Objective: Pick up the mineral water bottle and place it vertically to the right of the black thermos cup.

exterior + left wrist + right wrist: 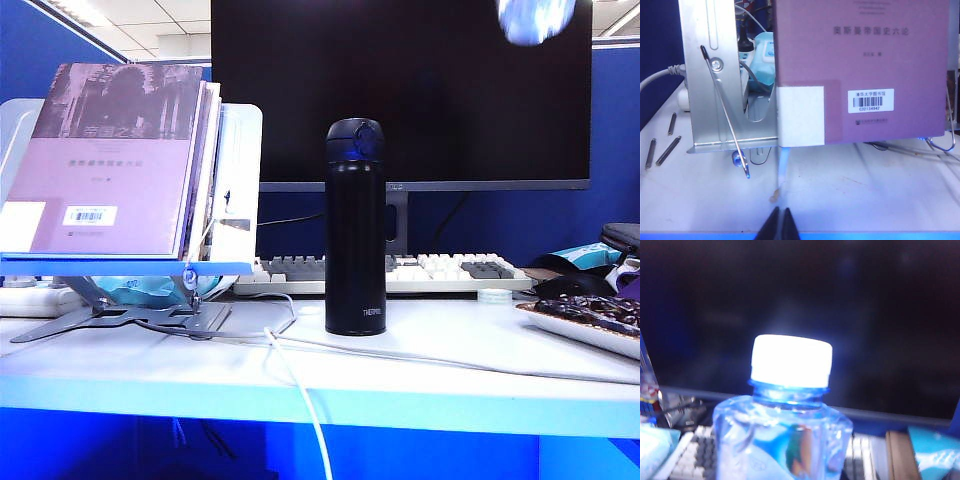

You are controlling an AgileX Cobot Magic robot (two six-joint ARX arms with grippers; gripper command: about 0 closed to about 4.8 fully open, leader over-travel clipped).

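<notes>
One ribbed clear mineral water bottle (785, 440); matte cylindrical black thermos cup (355, 230).

black thermos cup (355, 240), white-capped mineral water bottle (785, 415) — clear

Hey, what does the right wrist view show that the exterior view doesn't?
Only the right wrist view shows the mineral water bottle up close, with its white cap, upright. Only the exterior view shows the black thermos cup, the book on its stand, and a blurred bit of the bottle at the top edge. Both show the dark monitor and the keyboard. Neither shows the right gripper's fingers.
</notes>
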